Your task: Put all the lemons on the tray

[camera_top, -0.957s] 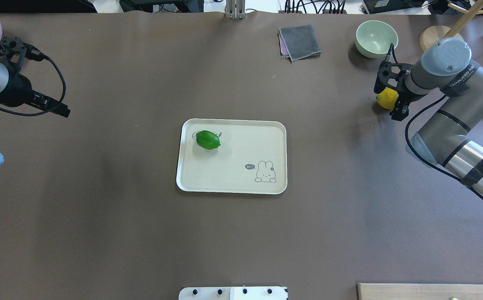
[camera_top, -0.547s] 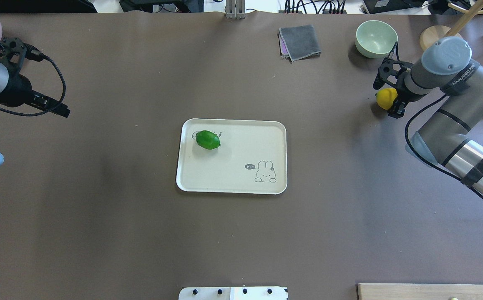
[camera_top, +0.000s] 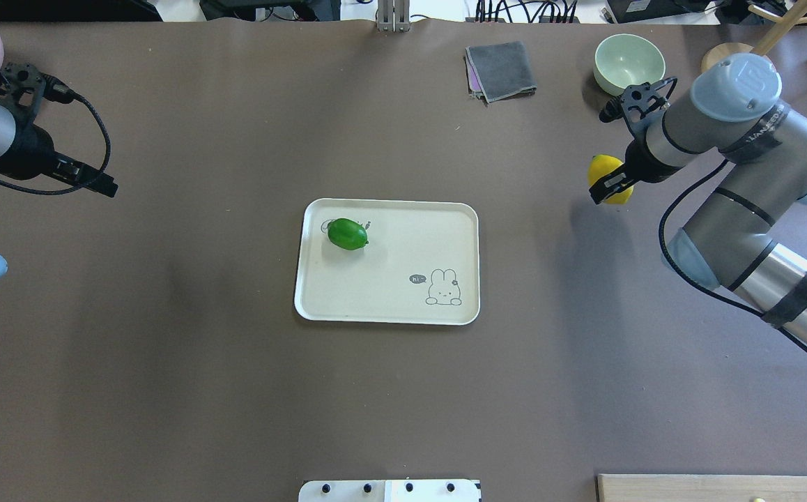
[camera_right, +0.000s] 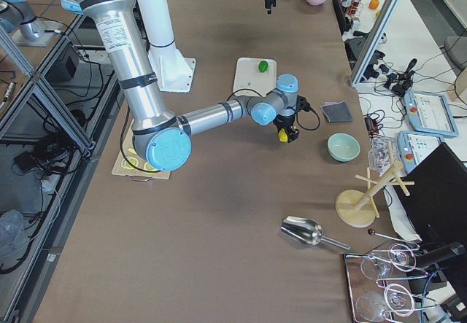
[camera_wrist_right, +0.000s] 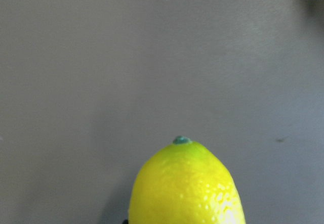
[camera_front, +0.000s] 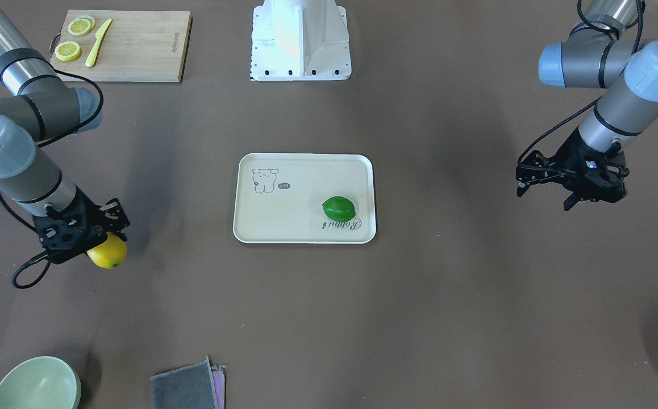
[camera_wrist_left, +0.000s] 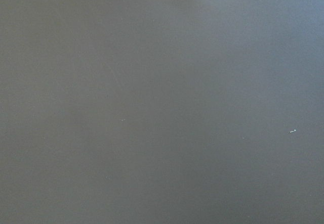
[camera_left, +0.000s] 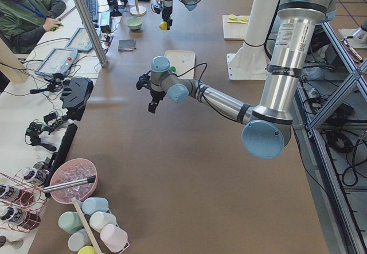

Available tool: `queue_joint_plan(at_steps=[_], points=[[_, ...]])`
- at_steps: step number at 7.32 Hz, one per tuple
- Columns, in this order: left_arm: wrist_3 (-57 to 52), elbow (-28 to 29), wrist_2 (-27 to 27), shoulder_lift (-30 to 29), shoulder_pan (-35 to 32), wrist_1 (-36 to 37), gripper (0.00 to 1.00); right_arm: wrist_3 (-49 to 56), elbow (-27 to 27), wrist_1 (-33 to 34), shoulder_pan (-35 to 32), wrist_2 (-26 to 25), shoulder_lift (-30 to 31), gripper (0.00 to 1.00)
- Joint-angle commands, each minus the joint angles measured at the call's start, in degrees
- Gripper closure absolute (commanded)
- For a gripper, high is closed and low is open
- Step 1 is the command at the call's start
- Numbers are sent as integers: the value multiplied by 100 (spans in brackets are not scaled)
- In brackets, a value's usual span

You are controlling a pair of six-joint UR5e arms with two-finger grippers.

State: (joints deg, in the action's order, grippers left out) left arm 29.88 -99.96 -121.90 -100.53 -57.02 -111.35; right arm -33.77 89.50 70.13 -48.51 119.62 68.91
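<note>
I count one tray and two lemons. The green lemon lies on it. The right gripper clamps the yellow lemon, now nearer the tray. The left gripper has its fingers apart.

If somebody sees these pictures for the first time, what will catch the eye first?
The brightest thing is the yellow lemon, gripped in the right claw well off to one side of the tray. Next comes the green lemon, lying inside the cream tray in the middle of the brown table, beside the printed script word. The left claw hangs open and empty over bare table on the opposite side.
</note>
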Motion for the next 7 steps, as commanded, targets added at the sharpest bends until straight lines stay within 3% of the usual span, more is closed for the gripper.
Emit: queue_joint_plan(at_steps=[1, 4, 5, 6, 7], points=[[0, -6, 0, -1, -2, 0, 2, -2957, 271, 264, 936, -9, -707, 100], [0, 3, -9, -1, 7, 0, 2, -4396, -220, 589, 1712, -658, -1710, 100], [0, 3, -9, -1, 7, 0, 2, -4505, -318, 580, 1713, -668, -1870, 69], [0, -23, -9, 7, 7, 0, 2, -4524, -310, 598, 1713, -895, -1846, 1], [9, -32, -9, 7, 7, 0, 2, -4402, -249, 737, 1626, -1071, -1863, 0]])
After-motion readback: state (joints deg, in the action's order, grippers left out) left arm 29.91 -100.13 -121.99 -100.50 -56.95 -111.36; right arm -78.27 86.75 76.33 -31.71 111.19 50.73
